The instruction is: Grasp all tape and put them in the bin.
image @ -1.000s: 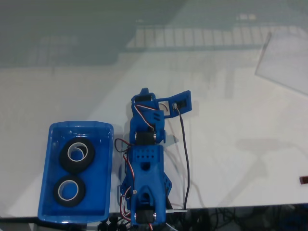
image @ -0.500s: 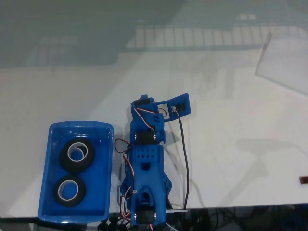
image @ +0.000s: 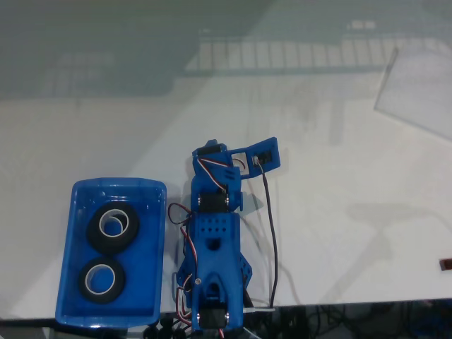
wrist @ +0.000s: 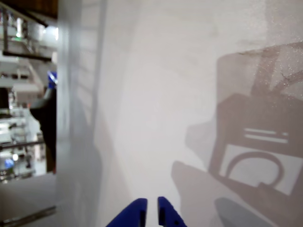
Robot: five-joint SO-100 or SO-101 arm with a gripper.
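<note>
Jaws (wrist: 152, 211) sit almost closed and empty, arm (image: 215, 244) unmoved since half a second ago.

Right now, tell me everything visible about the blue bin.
The bin is a shallow rectangular tray of glossy blue plastic with rounded corners and a raised rim. In the fixed view it lies flat on the white table at lower left, long side running away from the near edge, just left of the arm's base. Two black tape rolls with pale cores lie flat inside: one toward the far end, one toward the near end. Nothing else touches it.
</note>
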